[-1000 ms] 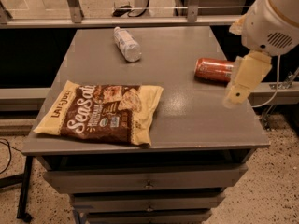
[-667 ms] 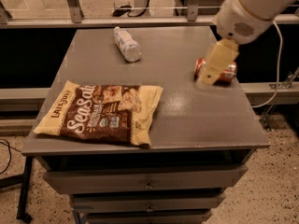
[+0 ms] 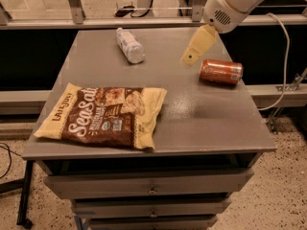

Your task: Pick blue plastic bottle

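The blue plastic bottle (image 3: pixel 129 45) is small and clear with a pale label. It lies on its side at the back left-centre of the grey table (image 3: pixel 206 114). My gripper (image 3: pixel 190 59) hangs from the white arm at the upper right. It is above the table's back right part, to the right of the bottle and just left of the orange-red soda can (image 3: pixel 221 71). It does not touch the bottle.
A brown and yellow snack bag (image 3: pixel 103 115) lies flat on the front left of the table. The soda can lies on its side near the right edge. Drawers sit below the tabletop. A rail runs behind the table.
My arm has swung left and toward the back of the table. The gripper has passed from right of the can to its left, nearer the bottle. The objects have not moved.
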`<state>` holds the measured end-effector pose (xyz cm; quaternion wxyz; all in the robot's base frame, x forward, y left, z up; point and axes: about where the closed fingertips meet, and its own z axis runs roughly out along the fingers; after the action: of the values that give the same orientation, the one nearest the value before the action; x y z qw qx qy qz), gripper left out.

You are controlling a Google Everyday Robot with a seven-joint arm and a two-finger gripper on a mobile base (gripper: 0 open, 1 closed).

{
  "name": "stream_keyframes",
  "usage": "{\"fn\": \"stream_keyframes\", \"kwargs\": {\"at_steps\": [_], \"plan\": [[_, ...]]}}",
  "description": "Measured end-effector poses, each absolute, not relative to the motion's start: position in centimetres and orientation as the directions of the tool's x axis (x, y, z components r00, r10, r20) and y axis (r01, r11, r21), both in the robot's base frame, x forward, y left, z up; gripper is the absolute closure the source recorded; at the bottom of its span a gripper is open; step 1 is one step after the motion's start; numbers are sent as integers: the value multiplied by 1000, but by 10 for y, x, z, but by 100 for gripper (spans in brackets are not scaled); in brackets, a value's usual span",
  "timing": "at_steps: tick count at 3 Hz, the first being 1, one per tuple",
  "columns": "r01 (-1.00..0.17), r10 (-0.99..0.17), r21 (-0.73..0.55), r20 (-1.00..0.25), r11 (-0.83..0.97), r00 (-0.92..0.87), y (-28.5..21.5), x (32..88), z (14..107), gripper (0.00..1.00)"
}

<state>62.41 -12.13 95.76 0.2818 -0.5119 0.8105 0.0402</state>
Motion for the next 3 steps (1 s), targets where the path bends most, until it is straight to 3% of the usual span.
{"fn": "stream_keyframes", "kwargs": {"at_steps": [1, 3], "plan": [[-845, -792, -228, -524, 483, -312, -114, 633, 960, 0], [-795, -648, -131, -664, 592, -373, -33, 720, 960, 0]]}}
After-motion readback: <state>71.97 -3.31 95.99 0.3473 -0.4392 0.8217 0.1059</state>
